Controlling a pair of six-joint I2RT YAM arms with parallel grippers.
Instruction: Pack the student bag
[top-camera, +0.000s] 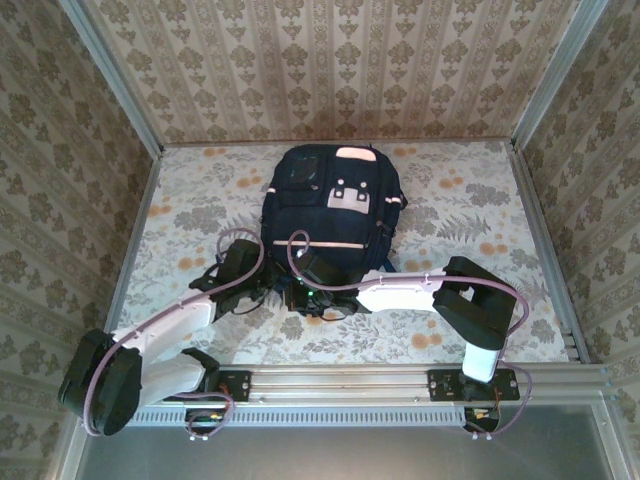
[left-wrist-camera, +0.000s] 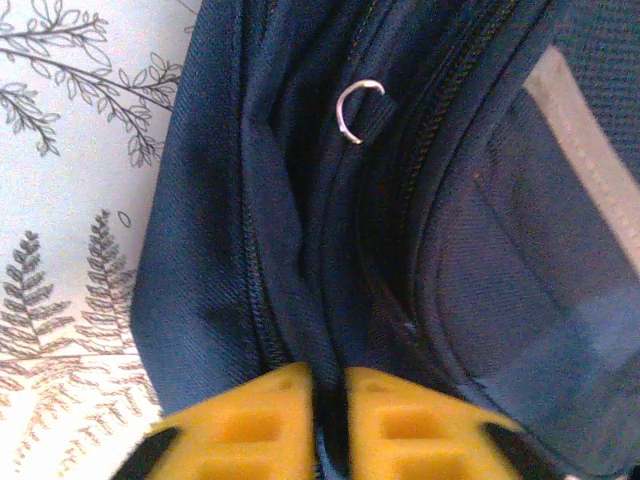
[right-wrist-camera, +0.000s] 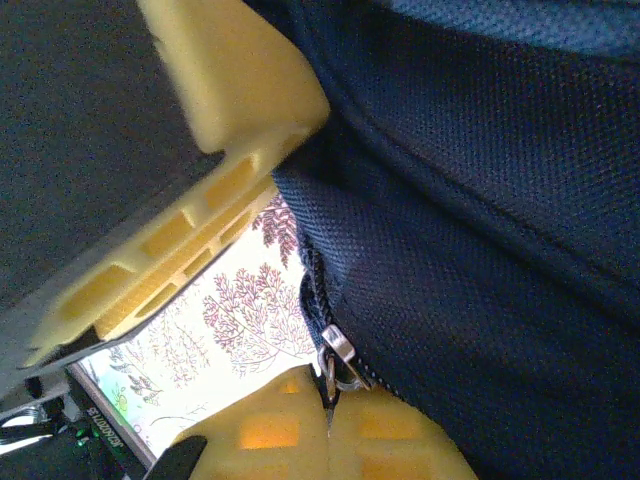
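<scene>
The student bag (top-camera: 330, 215), navy with pink stripes and pale patches, lies flat mid-table with its near end towards the arms. My left gripper (top-camera: 272, 290) is at that near edge. In the left wrist view its yellow fingers (left-wrist-camera: 262, 420) are shut on a fold of the bag's fabric (left-wrist-camera: 330, 390) beside a zipper track, and a silver ring (left-wrist-camera: 358, 108) sits further up. My right gripper (top-camera: 312, 297) is close beside it. Its fingers (right-wrist-camera: 400, 440) are shut on the zipper pull (right-wrist-camera: 330, 378), just below the silver slider (right-wrist-camera: 338, 345). The left gripper's yellow finger (right-wrist-camera: 220, 150) crosses the upper left of that view.
The floral tablecloth (top-camera: 190, 210) lies bare to the left and right (top-camera: 470, 220) of the bag. Patterned walls enclose the table on three sides. An aluminium rail (top-camera: 340, 380) runs along the near edge between the arm bases.
</scene>
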